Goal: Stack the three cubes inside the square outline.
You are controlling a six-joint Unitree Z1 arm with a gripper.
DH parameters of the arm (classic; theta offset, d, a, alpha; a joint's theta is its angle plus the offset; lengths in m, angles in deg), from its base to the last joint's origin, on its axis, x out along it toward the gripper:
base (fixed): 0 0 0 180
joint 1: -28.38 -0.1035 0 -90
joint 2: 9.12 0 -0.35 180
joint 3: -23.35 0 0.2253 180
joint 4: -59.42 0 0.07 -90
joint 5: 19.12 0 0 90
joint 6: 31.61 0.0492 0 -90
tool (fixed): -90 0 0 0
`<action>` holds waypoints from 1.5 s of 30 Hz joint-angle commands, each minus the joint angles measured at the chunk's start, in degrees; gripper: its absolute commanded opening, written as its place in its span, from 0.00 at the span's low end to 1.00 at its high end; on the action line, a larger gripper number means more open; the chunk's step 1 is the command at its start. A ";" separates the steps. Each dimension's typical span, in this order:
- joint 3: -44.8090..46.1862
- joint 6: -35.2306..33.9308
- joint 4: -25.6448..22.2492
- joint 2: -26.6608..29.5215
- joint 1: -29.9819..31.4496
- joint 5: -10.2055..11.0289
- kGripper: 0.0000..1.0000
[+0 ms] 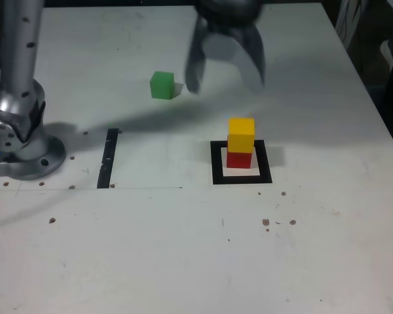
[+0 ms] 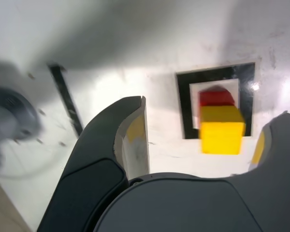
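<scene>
A yellow cube (image 1: 241,134) sits on a red cube (image 1: 239,159) inside the black square outline (image 1: 217,163) on the white table. The green cube (image 1: 162,85) stands alone farther back, toward the exterior view's left. My gripper (image 1: 226,73) hangs open above the table, behind and above the stack, touching no cube. In the wrist view the yellow cube (image 2: 222,129) on the red cube (image 2: 215,97) and the outline (image 2: 183,111) show down between the spread fingers (image 2: 131,137) of the gripper (image 2: 211,110), which hold nothing.
The arm's metal base (image 1: 19,147) stands at the exterior view's left. A narrow black strip (image 1: 109,157) lies on the table between the base and the outline. The table's right edge (image 1: 380,111) borders dark clutter.
</scene>
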 commanded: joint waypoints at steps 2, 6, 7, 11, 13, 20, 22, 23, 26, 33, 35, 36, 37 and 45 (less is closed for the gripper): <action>4.77 7.79 0.08 7.11 -4.88 2.85 0.99; 10.83 16.15 1.60 11.39 -12.09 6.39 0.99; 12.35 18.31 2.39 11.76 -14.06 6.94 0.99; 18.19 25.06 7.68 12.02 -21.14 8.14 0.99; 20.59 26.85 10.90 11.86 -23.25 8.62 0.99; 26.26 29.13 19.40 9.12 -25.53 11.59 1.00; 27.44 29.61 20.64 7.31 -26.18 11.84 1.00; 27.94 29.85 21.20 6.33 -26.45 11.79 1.00; 28.83 30.22 22.45 3.52 -26.98 11.40 1.00; 30.25 30.19 25.46 1.43 -27.28 10.76 1.00; 30.80 30.19 26.54 1.23 -27.34 10.35 1.00; 31.15 30.19 27.19 0.95 -27.39 9.90 0.99; 31.42 30.19 27.67 0.69 -27.47 9.47 0.98; 33.04 31.54 31.13 -0.11 -29.69 4.71 0.86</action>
